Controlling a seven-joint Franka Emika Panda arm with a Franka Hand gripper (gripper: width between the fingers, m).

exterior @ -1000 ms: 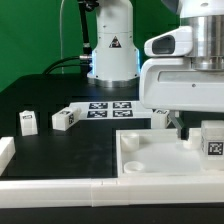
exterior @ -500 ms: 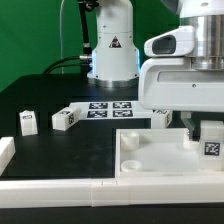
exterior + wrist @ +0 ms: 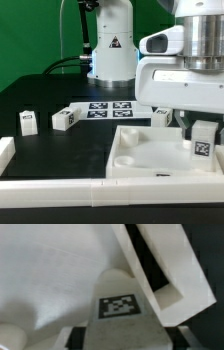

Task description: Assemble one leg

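My gripper [image 3: 200,128] is shut on a leg [image 3: 201,142], a small white block with a black-and-white tag, and holds it upright over the right part of the large white square tray-like part [image 3: 140,160]. In the wrist view the leg [image 3: 122,308] fills the middle between my gripper [image 3: 122,339] and its dark fingers [image 3: 78,336], with the tray's raised rim [image 3: 165,274] beside it. Two other legs lie on the table at the exterior view's left, one [image 3: 27,123] further left than the other [image 3: 65,119].
The marker board [image 3: 108,107] lies at the back middle in front of the robot base [image 3: 112,55]. Another small tagged block [image 3: 160,116] sits behind the tray. A white rail [image 3: 50,187] runs along the front edge, with a white block [image 3: 5,152] at far left.
My gripper and the held leg have moved toward the exterior view's left, over the tray. The tray has tilted or shifted slightly.
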